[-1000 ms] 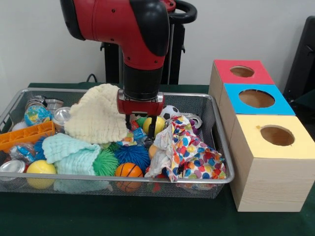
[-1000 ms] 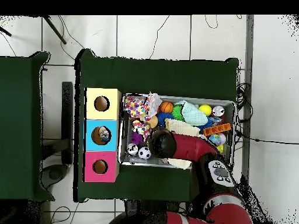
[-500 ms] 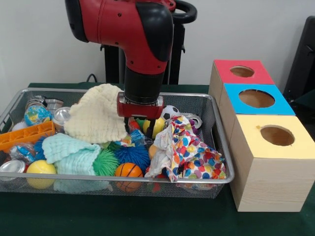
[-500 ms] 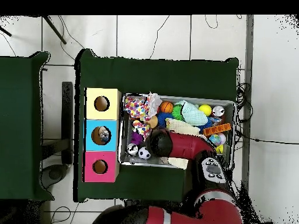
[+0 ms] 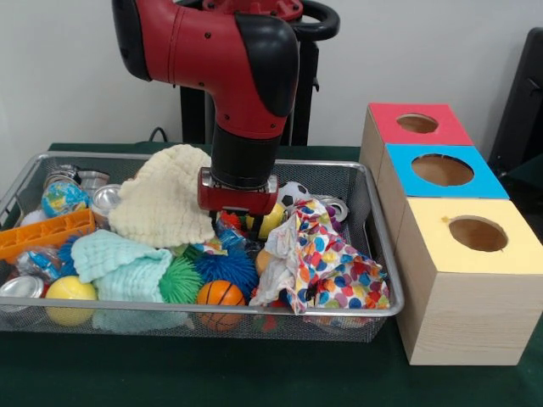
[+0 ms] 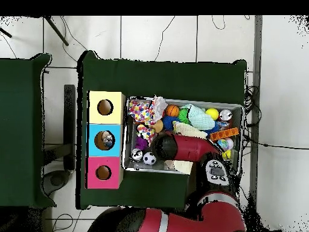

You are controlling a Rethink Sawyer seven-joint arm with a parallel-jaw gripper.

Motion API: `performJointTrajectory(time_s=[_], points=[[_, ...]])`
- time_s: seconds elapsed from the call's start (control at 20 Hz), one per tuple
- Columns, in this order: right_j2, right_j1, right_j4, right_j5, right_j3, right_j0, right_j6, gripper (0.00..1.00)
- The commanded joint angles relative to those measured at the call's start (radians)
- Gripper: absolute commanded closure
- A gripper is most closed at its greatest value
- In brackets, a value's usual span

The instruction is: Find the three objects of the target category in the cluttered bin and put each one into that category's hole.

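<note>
end effector sunk among toys in the wire bin — grip state unclear — beside cream cloth.

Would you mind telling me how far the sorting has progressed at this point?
Done: a pale item already lies in the hole of the blue-topped wooden box. In hand: the gripper is down among the toys in the silver wire-mesh bin, grasp unclear. Left: apparently the remaining targets; the bin looks full.

My wire bin sits heaped with balls, cloths and cans beside three wooden boxes, holes topped red, blue and yellow.
</note>
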Motion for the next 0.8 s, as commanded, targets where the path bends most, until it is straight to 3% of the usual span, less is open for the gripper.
performJointTrajectory(time_s=[0.05, 0.5, 0.55, 0.8], points=[[0.006, 0.151, -0.038, -0.149, -0.136, -0.052, 0.121, 0.00], [0.047, 0.138, -0.043, -0.123, -0.123, -0.082, 0.090, 0.00], [0.048, 0.137, -0.043, -0.120, -0.123, -0.083, 0.089, 1.00], [0.063, 0.132, -0.044, -0.106, -0.117, -0.095, 0.076, 1.00]])
